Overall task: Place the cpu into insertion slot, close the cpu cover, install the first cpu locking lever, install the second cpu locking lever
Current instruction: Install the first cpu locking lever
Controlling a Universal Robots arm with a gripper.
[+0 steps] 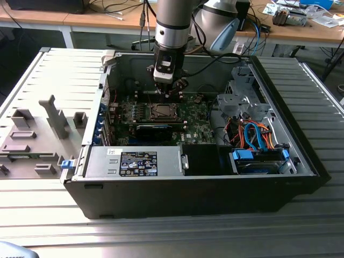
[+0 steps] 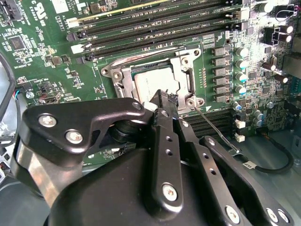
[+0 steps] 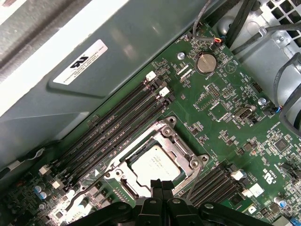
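Cpu is sitting in the insertion slot, silver top facing up, so let's take it from the big stuff down! A ribbed metal table carries the open computer case, and a grey fixture tray lies on the exterior view's left. The arm drops straight into the case from above. On the near side sits the power supply box, and orange and blue cables bunch up toward the exterior view's right. Across the case floor runs the green motherboard, with long dark memory slots lined up beside the socket. Now the gripper: in both wrist views its black fingers are pressed together with nothing between them, tips hovering right over the edge of the chip nearest the camera. Whether they actually touch the metal, I can't tell. The cpu cover lies flat, its silvery frame ringing the chip, which shows through the square window. One locking lever, a thin wire rod, angles away from the socket's corner across the board, its hooked end well out from the frame. A second lever curves along the far side of the cover; latched or not, I can't say.
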